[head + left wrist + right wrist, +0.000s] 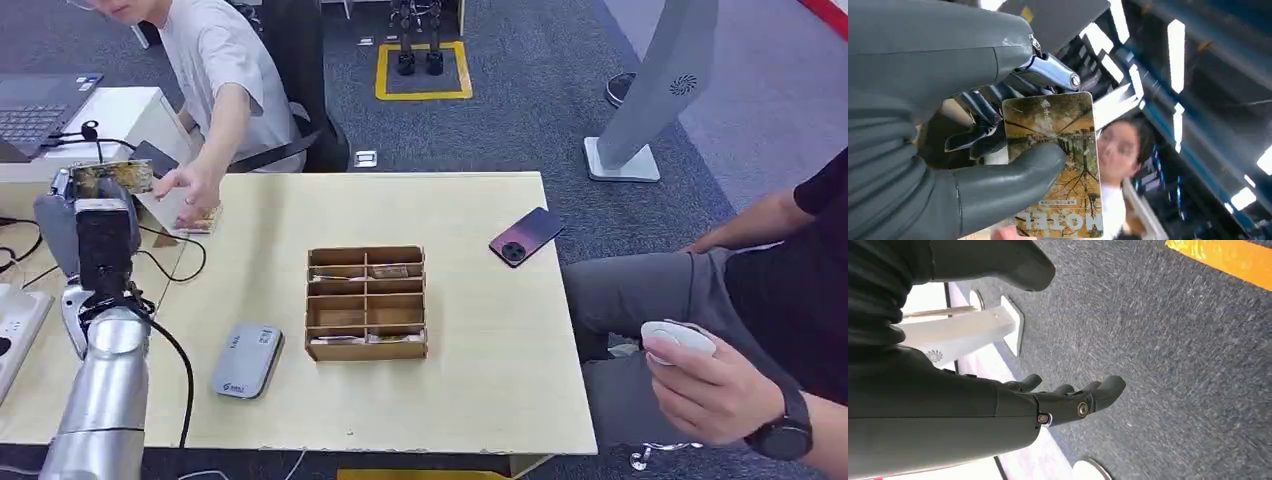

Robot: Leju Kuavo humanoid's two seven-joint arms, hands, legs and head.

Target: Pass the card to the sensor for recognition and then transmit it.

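One card (pixel 1058 165) pinched in the left hand (pixel 938 150), one sensor (pixel 246 361) on one table (pixel 480 330)

Hotel key card held up, grey sensor pad on the table.
The glossy rectangular card (pixel 1058 165), printed with autumn trees, is raised over the light wooden table's left end; the flat rounded grey sensor pad (pixel 246 360) lies left of the cardboard divider box.

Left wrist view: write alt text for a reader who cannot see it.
The robot's left hand pinches a hotel key card between its thick grey thumb and darker fingers; the card shows autumn trees and the word HOTEL, upside down in this view. Behind the card are a blurred person and long ceiling lights.
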